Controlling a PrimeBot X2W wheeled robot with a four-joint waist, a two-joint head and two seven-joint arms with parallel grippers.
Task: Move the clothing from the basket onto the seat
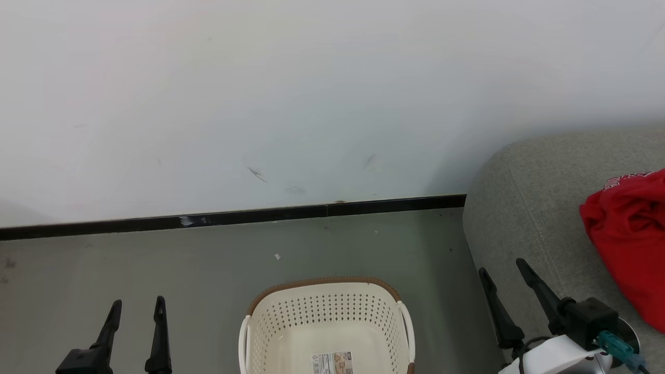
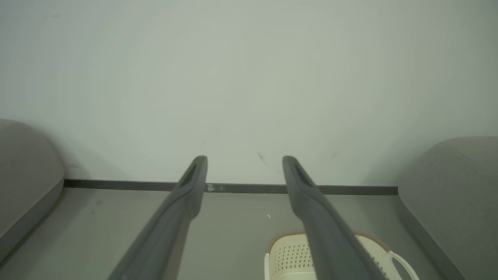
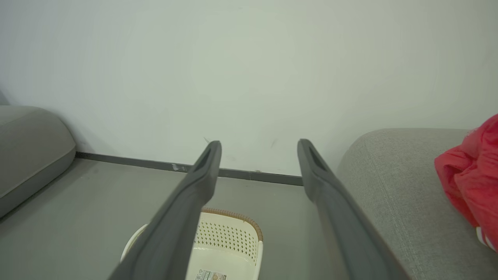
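The clothing (image 1: 631, 244) is a bright red heap lying on the grey seat (image 1: 524, 208) at the right edge, also visible in the right wrist view (image 3: 470, 175) on the seat (image 3: 393, 182). The cream basket (image 1: 326, 317) stands on the floor at bottom centre; the inside that shows holds only a label sticker. My left gripper (image 1: 136, 306) is open at the lower left, clear of the basket. My right gripper (image 1: 501, 269) is open over the seat's front edge, left of the clothing. Both wrist views show the basket (image 2: 288, 256) (image 3: 229, 241) below spread fingers.
A white wall (image 1: 311, 93) with a black skirting strip (image 1: 234, 215) closes off the grey floor behind the basket. Another grey upholstered piece (image 2: 23, 179) stands off to the left in the wrist views.
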